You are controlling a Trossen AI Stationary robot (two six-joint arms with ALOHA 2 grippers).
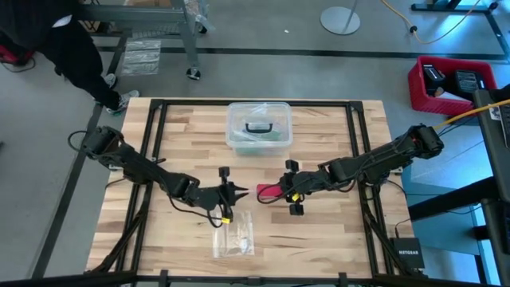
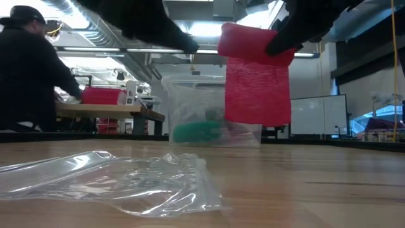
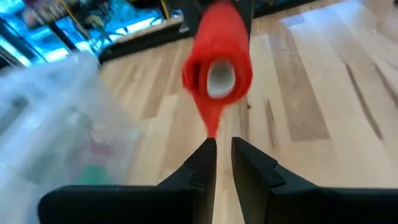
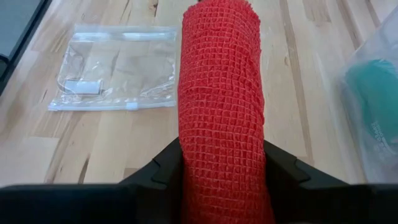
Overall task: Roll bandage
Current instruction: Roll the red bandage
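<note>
The bandage [image 4: 221, 93] is a red mesh roll held above the middle of the table, and in the low view a loose flat tail [image 2: 256, 95] hangs below it. My right gripper [image 4: 222, 152] is shut on the roll. My left gripper [image 3: 224, 146] points at the roll's hollow end [image 3: 217, 78] from the table's left. It stands just short of that end, with a narrow gap between its fingers and nothing in the gap. In the high view the two grippers face each other, the left [image 1: 237, 191] and the right [image 1: 288, 191], with the bandage [image 1: 269, 191] between them. My right gripper pinches the roll's round wall [image 4: 189, 143] between its two fingers, one on each side. The fingers come from the table's right, slanting down, and lie along the roll. The roll sticks out beyond the fingertips, lifted clear of the table, its tail hanging slack.
A clear plastic bag [image 1: 233, 236] lies flat on the wood near the front edge, below the grippers. A clear box with a black handle [image 1: 257, 127] stands at the far middle with something green inside. A person [image 1: 48, 40] stands beyond the far left corner.
</note>
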